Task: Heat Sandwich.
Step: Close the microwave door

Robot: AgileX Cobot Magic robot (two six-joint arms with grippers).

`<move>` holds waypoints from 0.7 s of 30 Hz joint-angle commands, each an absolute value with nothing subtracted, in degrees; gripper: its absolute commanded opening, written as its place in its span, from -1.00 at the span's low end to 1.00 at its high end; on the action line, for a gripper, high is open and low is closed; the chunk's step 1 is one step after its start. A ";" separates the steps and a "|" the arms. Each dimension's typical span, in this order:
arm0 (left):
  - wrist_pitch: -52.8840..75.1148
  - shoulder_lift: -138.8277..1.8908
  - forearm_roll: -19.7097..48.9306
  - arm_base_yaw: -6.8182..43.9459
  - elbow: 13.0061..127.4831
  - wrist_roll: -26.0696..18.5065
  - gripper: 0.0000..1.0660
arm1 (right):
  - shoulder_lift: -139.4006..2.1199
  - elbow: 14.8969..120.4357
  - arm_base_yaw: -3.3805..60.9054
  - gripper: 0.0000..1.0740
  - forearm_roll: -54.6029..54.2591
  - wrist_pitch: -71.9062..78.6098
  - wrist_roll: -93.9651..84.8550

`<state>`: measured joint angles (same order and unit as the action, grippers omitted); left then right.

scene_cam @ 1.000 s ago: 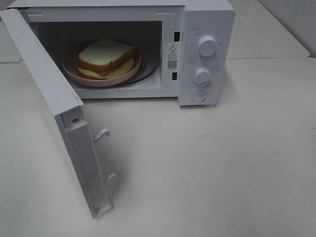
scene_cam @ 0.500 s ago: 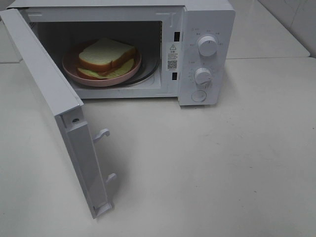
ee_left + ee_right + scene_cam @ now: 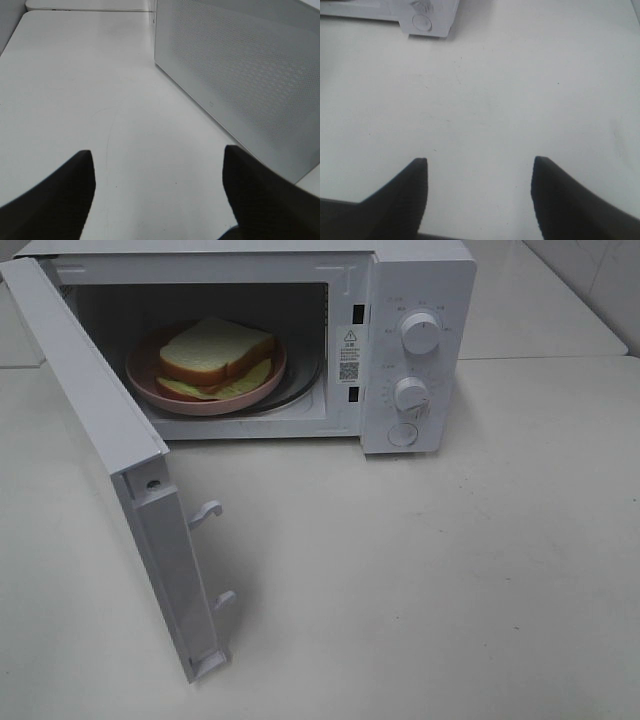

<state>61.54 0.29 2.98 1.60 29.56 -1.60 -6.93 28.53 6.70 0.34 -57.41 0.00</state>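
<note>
Nothing moves between the earlier high frame and this one: the scene holds exactly as it was. The sandwich lies on the pink plate inside the microwave, in the upper left of the high view, white bread on top with lettuce showing at the near edge. The door swings wide open, running from the upper left corner down toward the lower left, latch hooks facing the table.

Neither arm shows in the high view. From the wrist cameras I see the left gripper with its jaws spread wide and nothing between them, hovering over bare table beside the door's perforated panel. The right gripper is likewise wide and empty, above the table in front of the microwave's control corner.

As I read it, loading is finished and the step in hand is closing up. The next move calls for the left arm to get behind the door's outer face and push it round until the hooks catch. After that, I judge the right arm has to turn the lower knob at upper centre-right to start the heating.
</note>
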 commanded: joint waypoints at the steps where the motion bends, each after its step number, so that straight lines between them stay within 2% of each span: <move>1: 61.31 1.60 2.98 1.38 29.45 -1.38 0.28 | -2.98 28.42 6.36 0.13 0.34 -57.18 0.40; 7: 61.31 1.60 2.98 1.38 29.45 -1.38 0.28 | 1.83 28.42 6.36 0.13 0.40 -57.18 0.40; 21: 61.31 1.26 2.98 1.38 29.45 -1.38 0.28 | 1.78 28.42 6.36 0.12 0.40 -57.12 0.34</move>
<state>61.54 0.29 2.98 1.60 29.56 -1.60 0.11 28.53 6.70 0.34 -57.41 0.00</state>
